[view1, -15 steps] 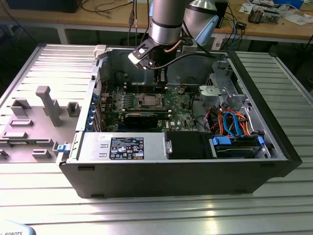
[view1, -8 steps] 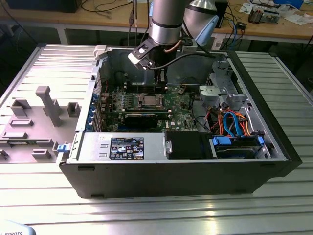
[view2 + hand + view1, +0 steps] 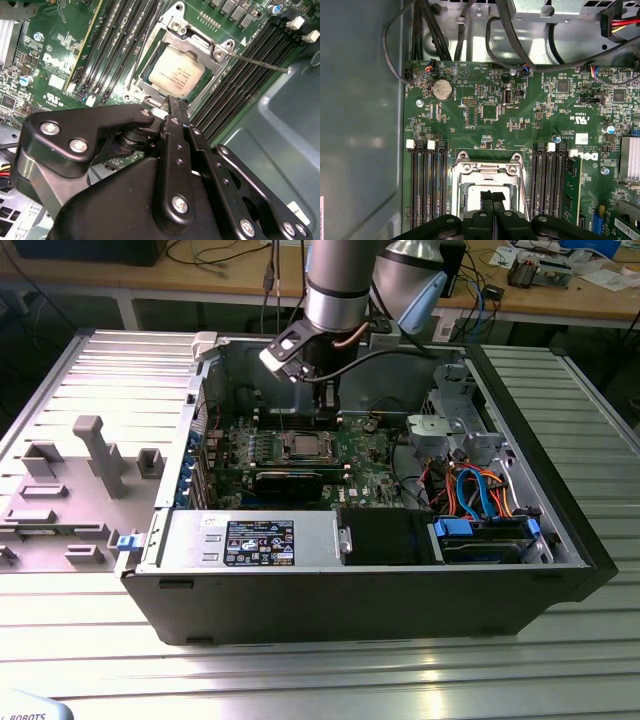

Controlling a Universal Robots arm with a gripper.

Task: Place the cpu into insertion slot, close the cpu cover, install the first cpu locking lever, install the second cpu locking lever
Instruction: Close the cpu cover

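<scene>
The cpu [image 3: 176, 75] lies flat in the insertion slot [image 3: 173, 21] on the green motherboard [image 3: 490, 125], its silver top showing through the window of the cpu cover [image 3: 196, 44], which lies down over it. My gripper [image 3: 492, 197] hangs just above the chip, shut, with nothing between its fingers [image 3: 176, 107]. In the exterior view the gripper [image 3: 325, 410] stands over the back edge of the socket [image 3: 303, 446] inside the open case. A thin locking lever [image 3: 260, 62] sticks out from the socket across the memory slots.
Black memory slots [image 3: 427, 185] flank the socket on both sides. Cables [image 3: 510, 40] run along the board's edge, and the grey case wall [image 3: 360, 125] is close by. A power supply [image 3: 250, 540] and drive bay [image 3: 480, 530] fill the case front. A grey fixture tray [image 3: 80, 470] lies at the exterior view's left.
</scene>
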